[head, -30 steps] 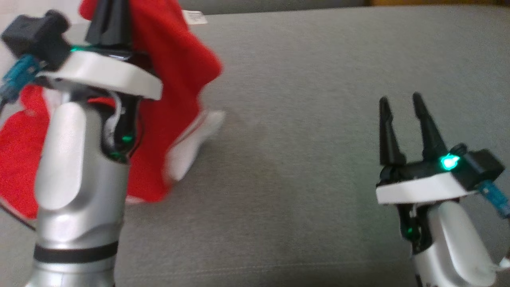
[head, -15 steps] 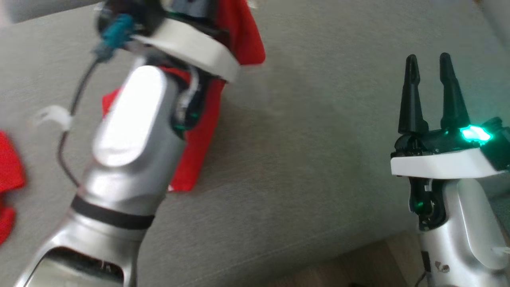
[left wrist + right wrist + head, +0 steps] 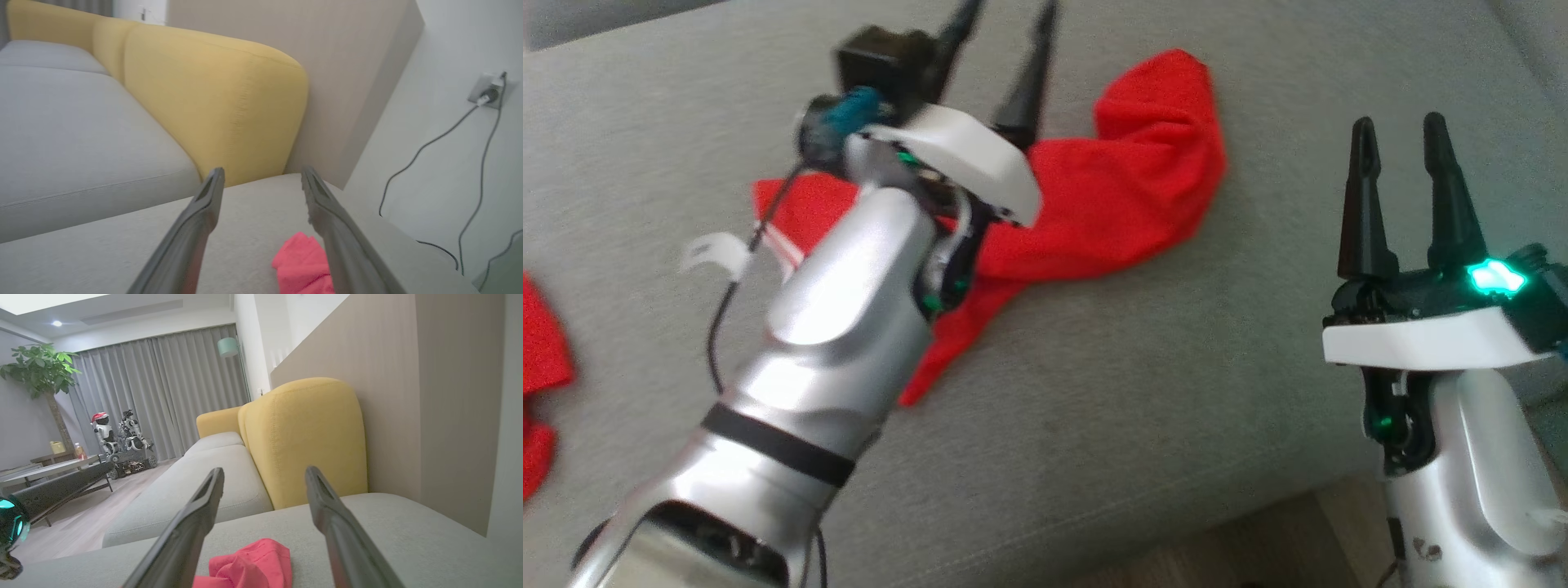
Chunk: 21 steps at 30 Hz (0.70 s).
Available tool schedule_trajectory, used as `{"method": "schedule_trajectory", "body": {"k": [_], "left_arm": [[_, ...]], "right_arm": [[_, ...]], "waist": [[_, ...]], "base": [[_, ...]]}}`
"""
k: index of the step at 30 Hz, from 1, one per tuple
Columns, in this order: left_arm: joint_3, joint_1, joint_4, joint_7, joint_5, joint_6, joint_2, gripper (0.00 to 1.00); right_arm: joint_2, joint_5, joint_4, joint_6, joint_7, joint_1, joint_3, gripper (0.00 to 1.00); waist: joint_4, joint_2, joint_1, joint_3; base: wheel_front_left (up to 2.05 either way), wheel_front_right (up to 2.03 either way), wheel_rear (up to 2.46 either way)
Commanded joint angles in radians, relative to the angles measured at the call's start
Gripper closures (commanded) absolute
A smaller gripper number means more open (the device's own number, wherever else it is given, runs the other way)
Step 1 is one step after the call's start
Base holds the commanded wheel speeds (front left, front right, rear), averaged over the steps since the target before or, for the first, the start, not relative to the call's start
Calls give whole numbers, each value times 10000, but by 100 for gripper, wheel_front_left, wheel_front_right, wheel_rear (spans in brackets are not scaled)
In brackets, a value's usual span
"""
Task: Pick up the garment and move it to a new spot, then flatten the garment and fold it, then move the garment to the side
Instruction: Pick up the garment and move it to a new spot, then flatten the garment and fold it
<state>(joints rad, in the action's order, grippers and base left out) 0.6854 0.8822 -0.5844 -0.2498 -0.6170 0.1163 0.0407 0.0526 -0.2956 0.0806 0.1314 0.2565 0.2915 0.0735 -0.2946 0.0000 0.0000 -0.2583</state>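
Released in the last half second, the garment (image 3: 1111,204) no longer hangs from the left fingers (image 3: 1029,77). It lies crumpled on the cushion (image 3: 1176,367), and those fingers stand apart and empty above its middle.

Nearest, by the cushion's front edge, the right fingers (image 3: 1364,204) are also apart and hold nothing, well clear of the cloth. Farther in, the garment's long axis runs on a slant, with a thin tail pointing toward the front left and a thick lump toward the back right. From the right fingers that lump lies ahead and to the left, and the right wrist view has it low between them.

The move to a new spot looks done, and flattening would come next. The left arm is nearer the tail and the right arm nearer the lump, so each could take its own end and draw outward along that slant.

More red cloth (image 3: 539,359) shows toward the cushion's left edge; I cannot tell whether it joins the garment. Farthest back stands a yellow backrest (image 3: 302,437).
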Motion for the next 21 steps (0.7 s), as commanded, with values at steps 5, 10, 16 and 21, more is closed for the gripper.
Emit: {"method": "schedule_trajectory", "body": {"k": [5,10,16,21], "left_arm": [[-1589,-1016,1040,-115,434,197,953,0],[-2731,-3188,2028,-118,797,-10,1333,0],[-3647,-5664,2858,-119,1224,-423,959,0],[-4281,-6502,3181,-119,1633,-685,430,0]], "right_arm": [[-24,566,-67,-7,53,-322,-3,0],[-24,854,172,-7,53,-709,-161,0],[-24,939,416,-7,53,-1202,-303,0],[-24,1027,571,-7,53,-1311,-280,0]], "waist": [[1555,0,0,695],[2470,0,0,1076],[3089,0,0,1392],[3259,0,0,1501]], "base": [[0,0,0],[0,0,0],[0,0,0],[0,0,0]]}}
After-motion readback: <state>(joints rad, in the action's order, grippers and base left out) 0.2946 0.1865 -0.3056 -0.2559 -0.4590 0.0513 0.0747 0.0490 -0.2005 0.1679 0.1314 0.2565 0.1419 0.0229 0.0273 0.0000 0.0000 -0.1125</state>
